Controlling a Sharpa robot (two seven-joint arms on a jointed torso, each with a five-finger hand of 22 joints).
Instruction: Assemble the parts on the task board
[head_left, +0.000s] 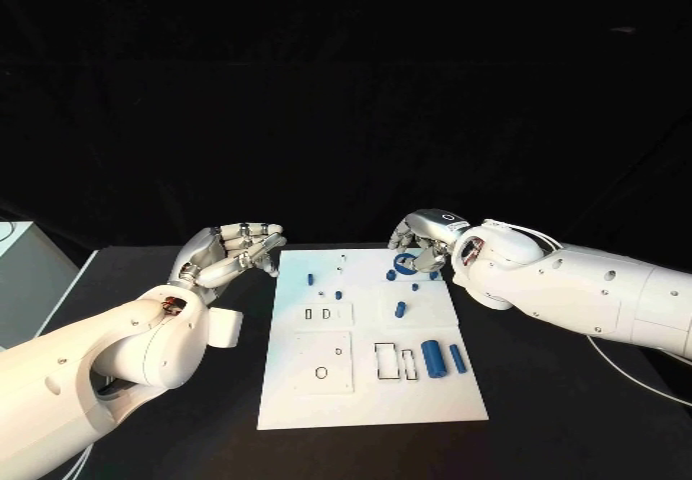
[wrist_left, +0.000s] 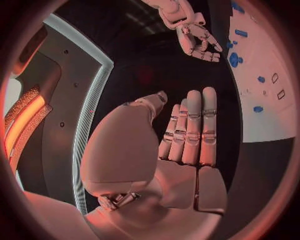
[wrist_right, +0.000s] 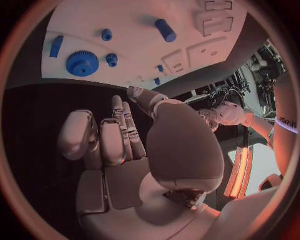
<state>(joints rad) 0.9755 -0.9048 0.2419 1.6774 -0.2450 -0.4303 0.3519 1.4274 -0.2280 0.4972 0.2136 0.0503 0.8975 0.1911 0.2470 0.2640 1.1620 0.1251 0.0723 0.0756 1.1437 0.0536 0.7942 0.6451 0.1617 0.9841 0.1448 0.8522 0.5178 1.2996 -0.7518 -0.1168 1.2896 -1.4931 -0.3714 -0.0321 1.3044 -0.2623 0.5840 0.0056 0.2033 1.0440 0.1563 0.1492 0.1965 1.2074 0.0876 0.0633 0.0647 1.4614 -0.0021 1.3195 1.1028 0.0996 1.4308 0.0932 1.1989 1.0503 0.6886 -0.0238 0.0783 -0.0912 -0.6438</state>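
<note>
Blue gear (head_left: 405, 263) at task board (head_left: 369, 400) far-right corner, right hand (head_left: 423, 238) hovering, fingers curled (empty); left hand (head_left: 231, 252) fingers together. Risk: misjudged grasp knocks neighbouring pegs.

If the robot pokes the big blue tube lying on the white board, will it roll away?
Probably. The big blue tube looks round and lies on its side on the flat task board, so a sideways nudge could roll it. It looks solid, so likely stiff, not floppy.

Bare black table (head_left: 173, 440) flanks the task board (head_left: 368, 405) — the right hand (head_left: 421, 243) overhangs its far corner.
</note>
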